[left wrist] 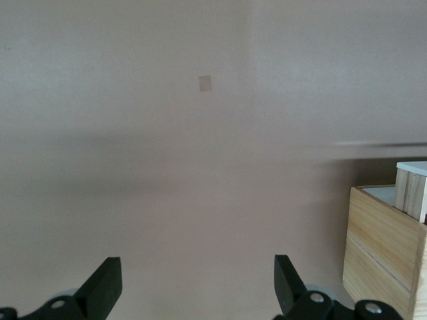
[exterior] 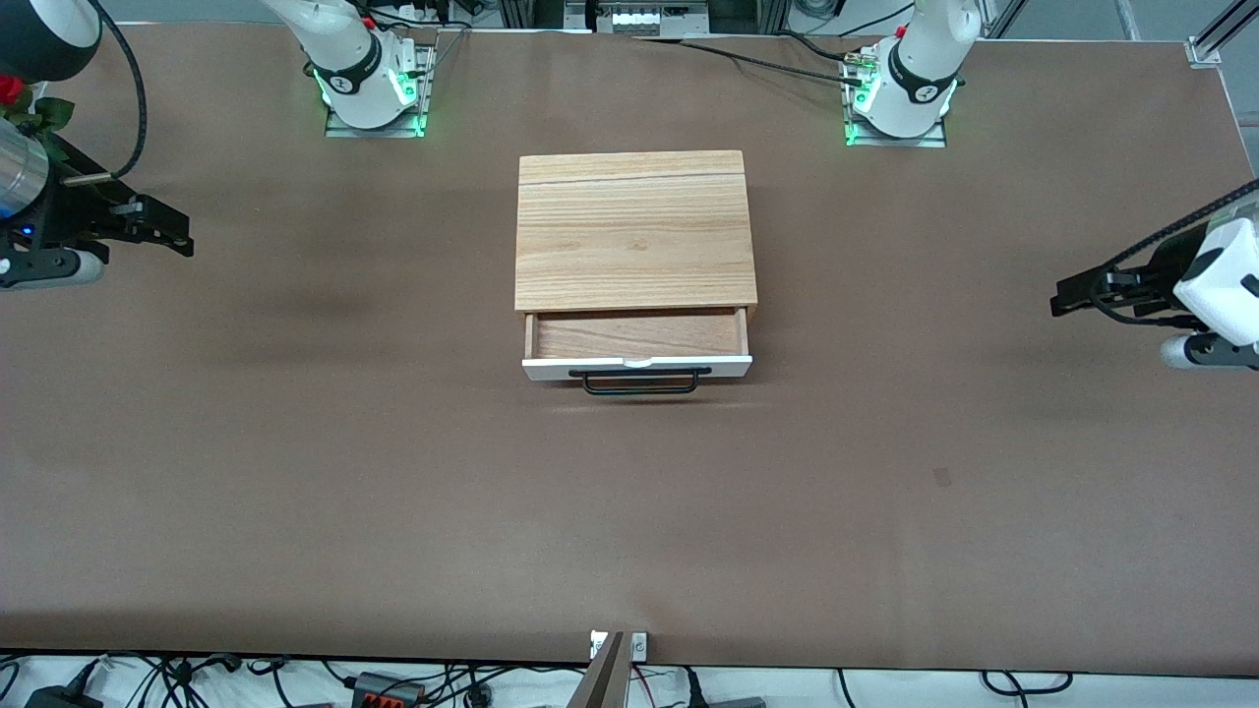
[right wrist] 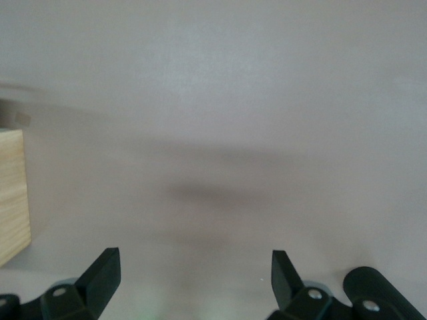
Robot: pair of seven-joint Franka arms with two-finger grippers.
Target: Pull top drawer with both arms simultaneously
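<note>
Top drawer (exterior: 637,337) stands partly open. Left gripper (exterior: 1067,298) and right gripper (exterior: 177,236) hang spread, well apart from its handle (exterior: 640,383). Uneven pulling could skew it.

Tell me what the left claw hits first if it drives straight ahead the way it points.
Can't say for sure: the open left claw has bare table before it, with the wooden cabinet off to the side, but its slant and height are unclear.
</note>
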